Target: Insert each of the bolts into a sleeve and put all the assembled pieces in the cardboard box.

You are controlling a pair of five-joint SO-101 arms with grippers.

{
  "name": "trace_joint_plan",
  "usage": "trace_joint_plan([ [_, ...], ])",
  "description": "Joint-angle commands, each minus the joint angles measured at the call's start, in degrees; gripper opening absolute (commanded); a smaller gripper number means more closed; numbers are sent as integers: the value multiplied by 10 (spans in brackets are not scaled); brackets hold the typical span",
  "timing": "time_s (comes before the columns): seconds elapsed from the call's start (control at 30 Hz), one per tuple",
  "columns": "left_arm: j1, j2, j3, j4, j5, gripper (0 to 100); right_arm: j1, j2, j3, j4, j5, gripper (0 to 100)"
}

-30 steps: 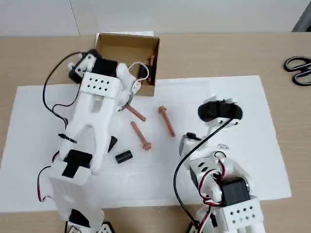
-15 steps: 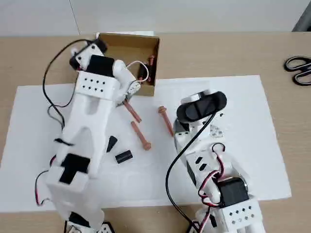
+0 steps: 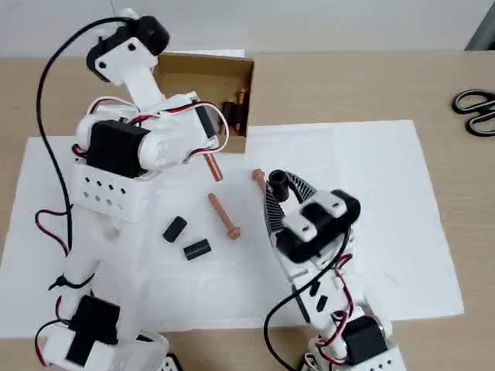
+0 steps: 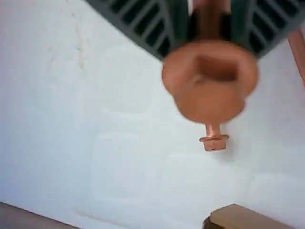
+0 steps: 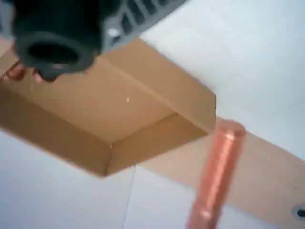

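My left gripper (image 3: 209,152) is shut on a copper bolt (image 3: 212,167), held above the white paper just in front of the cardboard box (image 3: 179,75). In the left wrist view the bolt's head (image 4: 209,83) faces the camera between the dark fingers (image 4: 143,24). My right gripper (image 3: 276,193) is shut on a black sleeve (image 3: 276,182), seen end-on as a black sleeve (image 5: 53,47); the held bolt (image 5: 215,171) stands in front of it. Two assembled pieces lie in the box. A loose bolt (image 3: 224,216) and two black sleeves (image 3: 175,229) (image 3: 197,249) lie on the paper.
Another bolt's head (image 3: 257,175) pokes out beside my right gripper. The white paper (image 3: 379,185) covers the table's middle, with free room on its right half. Scissors (image 3: 473,108) lie at the far right edge. The box's corner (image 4: 248,217) is close to the held bolt.
My left arm has lifted a bolt off the paper and risen. My right arm has swung left toward the middle with the sleeve in its gripper.
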Motion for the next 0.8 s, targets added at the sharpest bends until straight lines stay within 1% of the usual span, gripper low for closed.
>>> trace_joint_plan([
  [0.0,16,-32,-29,-16,-5,6,-5,-9,3,-42,7,5],
  [0.13,28,-33,-29,-12,-6,6,-5,-9,4,-54,7,5],
  [0.33,29,-35,-31,-12,-4,6,-5,-9,4,-52,6,5],
  [0.57,29,-123,-26,-11,-14,6,-5,-9,4,-51,5,5],
  [0.67,29,-164,15,-11,-38,6,-5,-9,22,-55,5,5],
  [0.77,29,-208,82,-15,-40,6,-5,-11,43,-55,5,5],
])
